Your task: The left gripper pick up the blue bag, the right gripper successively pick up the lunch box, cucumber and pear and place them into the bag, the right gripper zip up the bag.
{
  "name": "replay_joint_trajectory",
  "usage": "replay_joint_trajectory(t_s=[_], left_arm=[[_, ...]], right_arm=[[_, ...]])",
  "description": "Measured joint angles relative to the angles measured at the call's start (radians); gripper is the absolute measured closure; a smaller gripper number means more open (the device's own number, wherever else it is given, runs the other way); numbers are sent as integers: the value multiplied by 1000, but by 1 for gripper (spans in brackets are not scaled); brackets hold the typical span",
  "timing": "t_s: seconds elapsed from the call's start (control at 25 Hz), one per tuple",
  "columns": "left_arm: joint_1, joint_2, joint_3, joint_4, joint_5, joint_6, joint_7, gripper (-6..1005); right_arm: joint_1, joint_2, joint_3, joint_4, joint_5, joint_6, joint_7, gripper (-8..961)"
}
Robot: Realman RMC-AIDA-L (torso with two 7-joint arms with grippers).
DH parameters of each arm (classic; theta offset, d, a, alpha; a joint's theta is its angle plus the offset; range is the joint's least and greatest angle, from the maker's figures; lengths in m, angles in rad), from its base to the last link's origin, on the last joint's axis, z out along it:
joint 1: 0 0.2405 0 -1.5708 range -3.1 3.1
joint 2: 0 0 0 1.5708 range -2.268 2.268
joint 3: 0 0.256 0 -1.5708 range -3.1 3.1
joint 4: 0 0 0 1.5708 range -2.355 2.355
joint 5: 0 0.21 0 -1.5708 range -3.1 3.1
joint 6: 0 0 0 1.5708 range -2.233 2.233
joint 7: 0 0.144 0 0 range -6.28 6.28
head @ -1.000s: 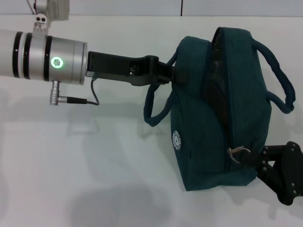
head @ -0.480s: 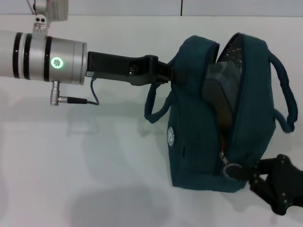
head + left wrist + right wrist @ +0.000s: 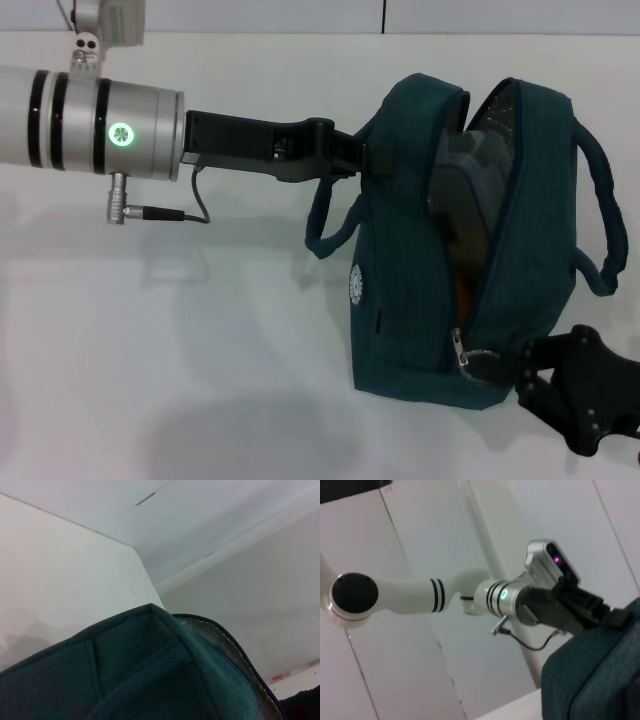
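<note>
Standing on the white table (image 3: pixel 150 380), the blue bag (image 3: pixel 410 290) is held on the right of the head view by the left claw (image 3: pixel 365 160), which is clamped on the bag's upper edge beside one loop handle. The bag's mouth gapes along its top and side; inside, a clear grey-looking lunch box (image 3: pixel 465 190) shows in part, and a sliver of orange (image 3: pixel 462 292) lower down is too small to name. Nothing else of the contents can be made out. At the bottom corner the zipper pull (image 3: pixel 470 358) sits against the tips of the right claw (image 3: pixel 520 370), whose black jointed links run off the lower right edge; its tips are closed on the zipper pull.

The left arm reaches in level from the left, its silver wrist showing a green light.

The left wrist view shows the bag's teal fabric (image 3: pixel 140 670) and a strip of foil lining up close below white surroundings, none of its own fingers. The right wrist view looks back along the whole left arm (image 3: pixel 420 595) to the bag's corner (image 3: pixel 600 675).
</note>
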Motion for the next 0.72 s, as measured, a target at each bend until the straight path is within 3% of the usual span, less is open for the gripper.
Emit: replay_joint_trajectory(t_s=[0.44, 0.72], left_arm=[[-2, 0, 0, 0, 0, -1, 9, 953], [16, 0, 3, 0, -45, 1, 83, 953]], right_arm=[[-22, 4, 110, -2, 3, -113, -17, 938], [1, 12, 117, 2, 17, -113, -17, 938]])
